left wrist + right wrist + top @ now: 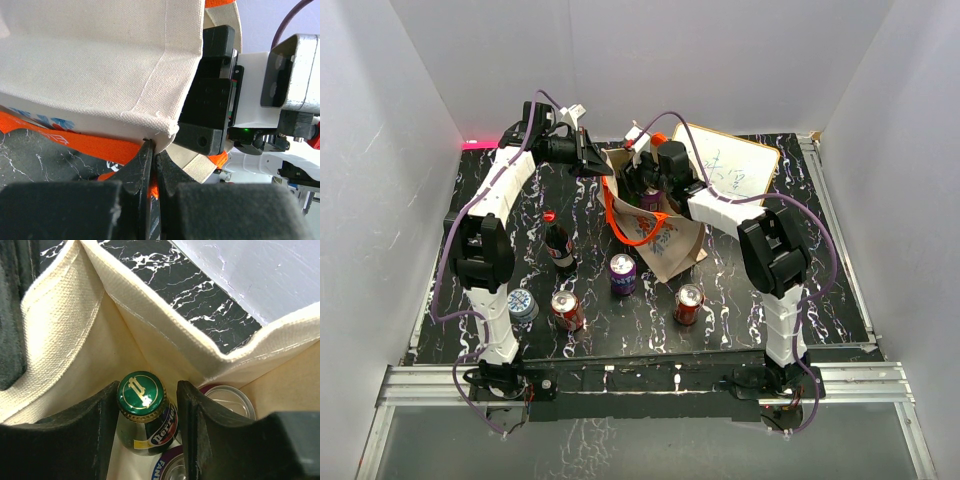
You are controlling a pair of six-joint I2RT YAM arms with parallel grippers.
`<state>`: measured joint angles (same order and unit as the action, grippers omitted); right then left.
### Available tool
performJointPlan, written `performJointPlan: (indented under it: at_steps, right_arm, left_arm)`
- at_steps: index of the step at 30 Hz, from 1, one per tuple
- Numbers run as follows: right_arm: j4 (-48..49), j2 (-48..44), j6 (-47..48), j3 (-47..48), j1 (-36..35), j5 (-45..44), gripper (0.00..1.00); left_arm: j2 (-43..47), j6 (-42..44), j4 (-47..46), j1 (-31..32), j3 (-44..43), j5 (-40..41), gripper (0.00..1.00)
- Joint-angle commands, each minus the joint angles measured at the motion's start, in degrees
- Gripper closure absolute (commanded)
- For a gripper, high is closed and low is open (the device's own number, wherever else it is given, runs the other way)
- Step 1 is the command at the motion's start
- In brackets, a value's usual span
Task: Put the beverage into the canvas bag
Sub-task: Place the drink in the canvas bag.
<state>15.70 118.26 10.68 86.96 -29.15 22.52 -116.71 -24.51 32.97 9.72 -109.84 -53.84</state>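
The left arm is reaching from the lower left of the top view toward the upper centre, with its forearm bending over to the right. The left gripper point(153, 154) is pinching the hemmed rim of the canvas bag point(100, 65), jaws closed tight on the cloth just above an orange strap point(95, 147). The bag is standing open in the middle of the black marbled table point(630, 328), its floral side facing the lower edge of the frame.

The right arm is rising from the lower right, folding at the elbow and angling back toward the centre, and the right gripper point(147, 386) is pointing down inside the bag's mouth. Its jaws are standing apart on either side of the green-capped bottle point(141, 390). A sliver of gap is showing to the right of the cap, so they are not clamping it. The bottle is sitting upright inside the bag, beside a silver-topped can point(227, 399) and a purple can point(170, 466).

Outside the bag, a cola bottle point(558, 246) and four cans are standing to its left and below it. A whiteboard point(730, 165) is lying at its upper right.
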Motion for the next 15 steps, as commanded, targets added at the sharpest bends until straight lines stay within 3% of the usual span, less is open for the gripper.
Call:
performJointPlan:
  at_steps: [1,9,15]
  right_arm:
    - [1.4,2.0,0.6,1.6,0.4,-0.7,0.48]
    - [-1.6,2.3,-0.6,5.0,0.2,-0.2,0.29]
    - [-4.2,1.6,-1.0,7.4,0.1,0.1,0.20]
  left_arm:
    - [1.0,0.2,1.0,-0.5,0.7,-0.1,1.00]
    - [1.1,0.1,0.8,-0.5,0.8,-0.1,1.00]
    - [1.3,0.1,0.7,-0.5,1.0,0.0,1.00]
